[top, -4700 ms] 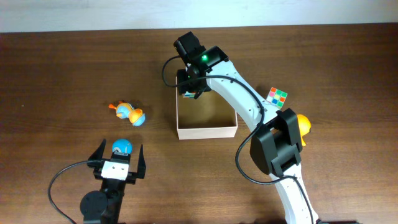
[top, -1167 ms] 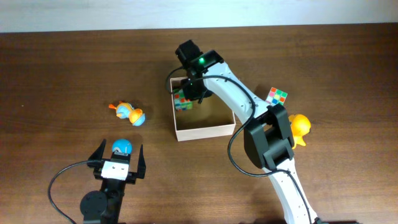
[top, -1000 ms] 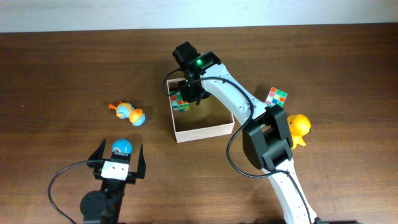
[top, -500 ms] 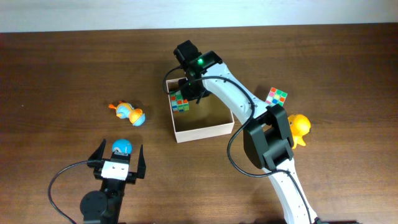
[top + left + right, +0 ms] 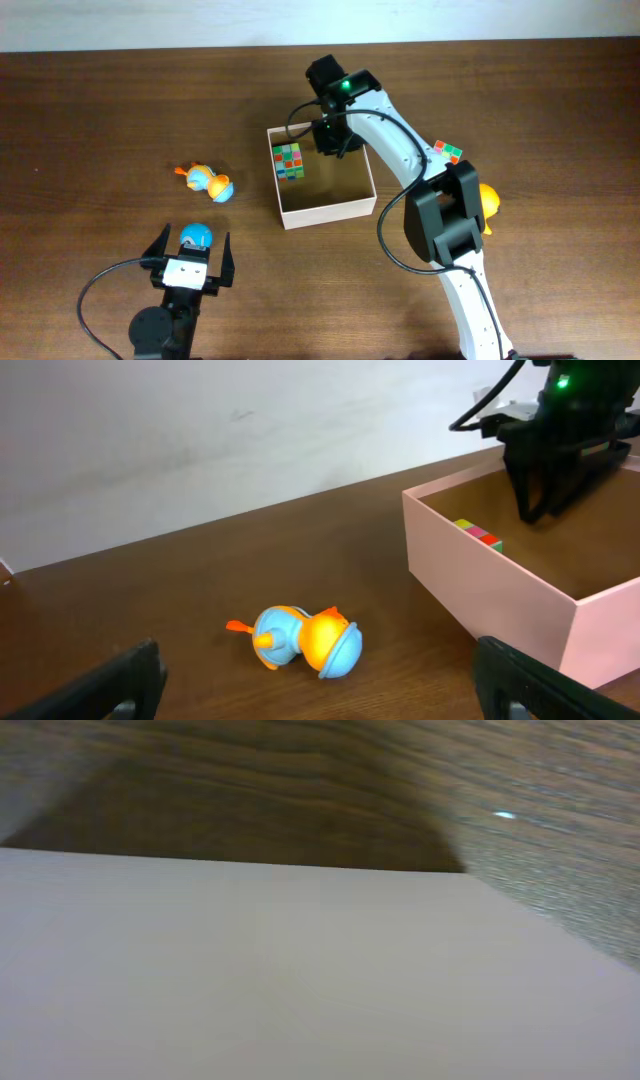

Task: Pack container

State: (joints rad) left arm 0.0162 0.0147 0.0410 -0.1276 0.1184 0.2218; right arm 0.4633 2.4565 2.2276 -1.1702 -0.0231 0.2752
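Simply square, thin-walled cream container (image 5: 330,211)

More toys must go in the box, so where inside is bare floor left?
Bare: the container's front strip and middle-right floor, bordered by the near and right walls. Crowded: the left side, where the colour cube lies by the left wall, with the right fingers hanging just right of it.
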